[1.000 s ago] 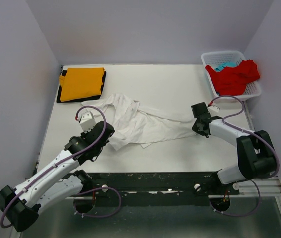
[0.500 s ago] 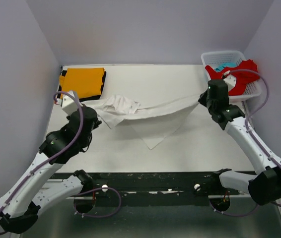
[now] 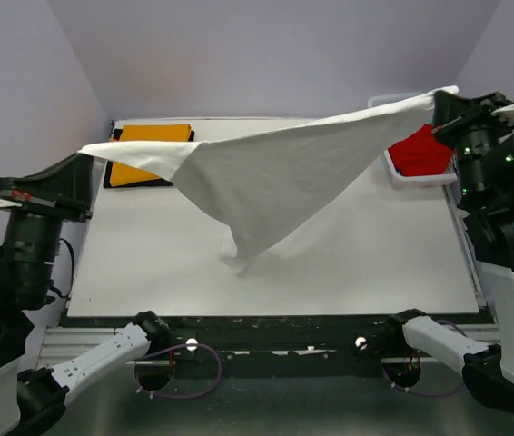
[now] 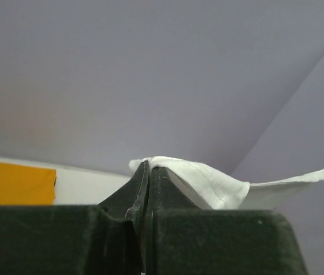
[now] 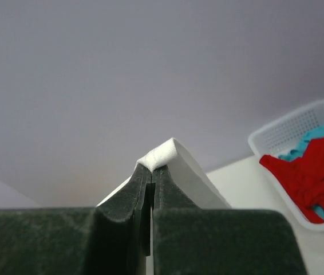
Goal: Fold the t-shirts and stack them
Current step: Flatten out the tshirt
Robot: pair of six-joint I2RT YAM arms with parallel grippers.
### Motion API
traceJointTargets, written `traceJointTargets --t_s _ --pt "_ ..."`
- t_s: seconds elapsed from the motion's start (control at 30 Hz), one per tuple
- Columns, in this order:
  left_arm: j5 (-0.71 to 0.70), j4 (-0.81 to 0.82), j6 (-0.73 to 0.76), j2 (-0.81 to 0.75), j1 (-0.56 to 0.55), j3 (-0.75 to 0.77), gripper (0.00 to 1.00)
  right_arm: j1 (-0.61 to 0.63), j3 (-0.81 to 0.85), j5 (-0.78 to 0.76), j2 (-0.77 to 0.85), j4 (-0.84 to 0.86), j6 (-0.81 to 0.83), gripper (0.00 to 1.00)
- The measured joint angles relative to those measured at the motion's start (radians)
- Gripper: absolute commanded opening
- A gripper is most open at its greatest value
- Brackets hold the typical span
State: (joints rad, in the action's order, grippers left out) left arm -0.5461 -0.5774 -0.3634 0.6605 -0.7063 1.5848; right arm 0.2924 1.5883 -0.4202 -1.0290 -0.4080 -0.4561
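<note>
White shirt (image 3: pixel 275 182) hung stretched above the tabletop, left gripper (image 4: pixel 149 169) and right gripper (image 5: pixel 151 172) each pinching an edge. Orange shirt (image 3: pixel 139 171) lay folded at far-left corner; red shirt (image 3: pixel 418 150) awaited folding in far-right basket (image 5: pixel 288 129).

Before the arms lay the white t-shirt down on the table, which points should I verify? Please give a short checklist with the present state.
1. Left pincer shut on white t-shirt: ok.
2. Right pincer shut on it: ok.
3. Shirt stretched flat between them: not ok, it sags into a triangle.
4. Lower tip off the table: cannot tell.
5. Folded orange t-shirt lies at the far-left corner, away from the middle: ok.
</note>
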Motion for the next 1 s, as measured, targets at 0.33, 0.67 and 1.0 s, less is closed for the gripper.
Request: traceJointTargets --t_s 0.33,0.67,1.0 --pt "0.107 -0.060 0.108 0.085 0.000 0.322 0.00 0.001 0.349 0.106 0.014 -0.064 0.074 0.01" --pt "-0.103 -0.029 0.167 0.157 0.001 0.251 0.00 0.001 0.268 0.042 -0.057 -0.052 0.114 0.01" --pt "-0.329 -0.002 0.292 0.671 0.190 0.415 0.00 0.000 0.195 -0.128 -0.419 0.056 0.194 0.01"
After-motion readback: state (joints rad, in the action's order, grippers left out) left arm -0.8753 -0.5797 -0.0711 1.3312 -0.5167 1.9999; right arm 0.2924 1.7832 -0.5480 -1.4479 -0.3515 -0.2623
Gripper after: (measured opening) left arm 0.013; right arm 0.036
